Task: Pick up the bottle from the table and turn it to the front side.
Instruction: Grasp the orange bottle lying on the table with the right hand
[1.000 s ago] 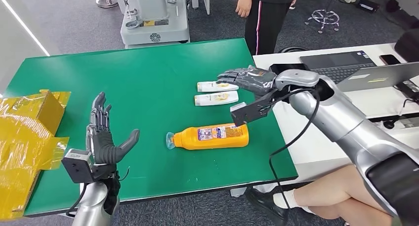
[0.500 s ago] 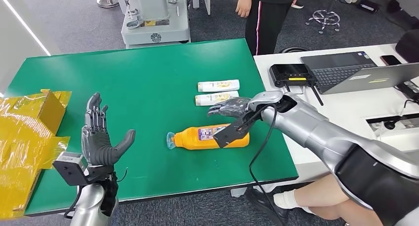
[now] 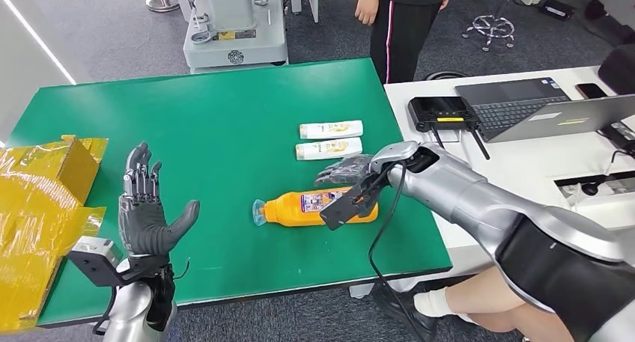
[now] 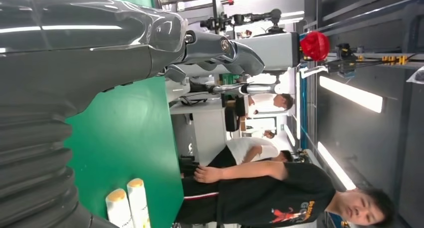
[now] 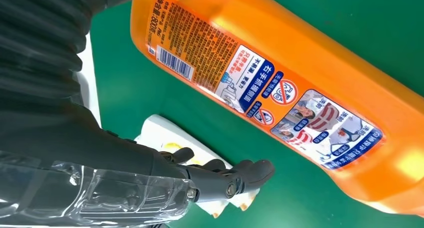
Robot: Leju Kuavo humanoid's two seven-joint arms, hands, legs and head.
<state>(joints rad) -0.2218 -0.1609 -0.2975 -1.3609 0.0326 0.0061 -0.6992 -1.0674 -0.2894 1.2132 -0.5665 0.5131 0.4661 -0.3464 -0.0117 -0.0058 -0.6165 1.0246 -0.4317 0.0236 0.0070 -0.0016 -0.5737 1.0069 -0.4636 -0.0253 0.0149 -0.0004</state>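
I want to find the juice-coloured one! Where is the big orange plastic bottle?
In the head view the big orange plastic bottle lies on its side on the green table, toward its right front, just in front of two small white bottles, under the right hand.

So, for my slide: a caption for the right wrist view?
Robot hand open beside the lying orange bottle, barcode label up, above white tubes.

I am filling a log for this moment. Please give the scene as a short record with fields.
bottle: orange bottle lying on its side on the green table, back label with barcode up
right robot hand: open, over the bottle, not gripping it
left robot hand: open, raised, holds nothing
nearby: two white tubes side by side
task: bottle not yet picked up
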